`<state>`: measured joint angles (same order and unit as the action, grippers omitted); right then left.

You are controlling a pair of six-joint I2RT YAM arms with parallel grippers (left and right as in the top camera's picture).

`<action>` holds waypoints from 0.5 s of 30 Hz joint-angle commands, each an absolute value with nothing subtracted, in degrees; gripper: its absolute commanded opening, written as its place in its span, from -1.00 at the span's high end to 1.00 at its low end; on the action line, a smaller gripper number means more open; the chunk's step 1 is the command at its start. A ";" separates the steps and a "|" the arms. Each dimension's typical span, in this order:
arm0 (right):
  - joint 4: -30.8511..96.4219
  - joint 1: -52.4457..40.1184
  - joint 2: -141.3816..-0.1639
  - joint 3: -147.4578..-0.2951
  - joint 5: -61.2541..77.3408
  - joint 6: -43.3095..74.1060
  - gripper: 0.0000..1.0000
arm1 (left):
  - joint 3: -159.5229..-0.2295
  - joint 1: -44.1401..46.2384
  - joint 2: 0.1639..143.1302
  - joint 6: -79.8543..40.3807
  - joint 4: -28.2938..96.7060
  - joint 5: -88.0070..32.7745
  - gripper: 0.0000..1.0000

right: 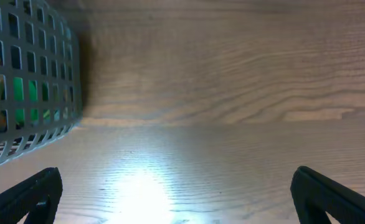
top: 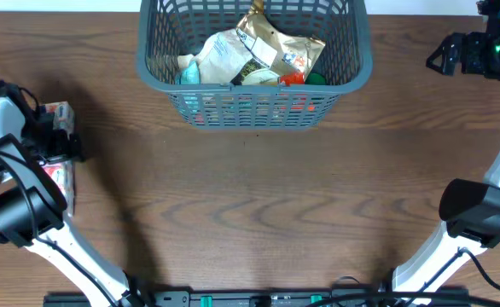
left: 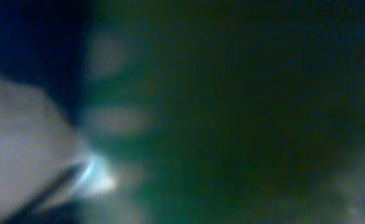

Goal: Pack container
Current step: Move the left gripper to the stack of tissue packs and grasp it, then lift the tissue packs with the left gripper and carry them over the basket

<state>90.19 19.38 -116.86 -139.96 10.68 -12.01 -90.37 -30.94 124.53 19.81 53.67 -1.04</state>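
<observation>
Brown wood-grain table (top: 258,196); container (top: 254,107) at far centre; red-white packet (top: 61,110) at left edge.

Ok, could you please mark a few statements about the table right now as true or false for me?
1. The container already holds several things, snack bags among them. True.
2. The right gripper is shut on a packet. False: its fingers stand wide apart with nothing between them, over bare table.
3. A red-and-white package lies under the left arm, by the table's left edge. True.
4. The container stands at the near edge, between the arm bases. False: it stands at the far edge, about midway across.
5. The left wrist view shows clearly what the left gripper holds. False: that view is only a blur.
</observation>
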 commanded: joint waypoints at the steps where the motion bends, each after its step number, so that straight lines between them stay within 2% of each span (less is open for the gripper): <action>1: 90.21 19.79 -117.34 -139.81 10.96 -10.92 -0.98 | -89.95 -29.95 126.04 20.71 53.67 -0.86 -0.64; 4: 90.19 19.79 -117.34 -139.81 10.96 -10.94 -0.98 | -89.95 -29.80 125.78 20.23 54.61 -0.89 -0.01; 7: 90.17 19.79 -117.34 -139.81 10.96 -10.96 -0.98 | -90.15 -29.45 124.97 17.10 55.02 -1.06 0.38; 8: 90.17 19.79 -117.34 -139.81 10.96 -10.96 -0.99 | -90.56 -29.26 124.53 15.38 55.13 -1.06 0.70; 9: 90.17 19.79 -117.34 -139.81 10.96 -10.96 -0.98 | -91.20 -29.06 124.01 14.15 55.55 -1.04 0.88; 15: 90.17 19.79 -117.34 -139.81 10.96 -10.98 -0.98 | -97.34 -26.59 116.55 8.67 60.36 -1.13 0.89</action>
<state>90.17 19.38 -116.86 -139.96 10.70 -11.86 -92.82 -28.18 123.35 12.84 58.98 -1.10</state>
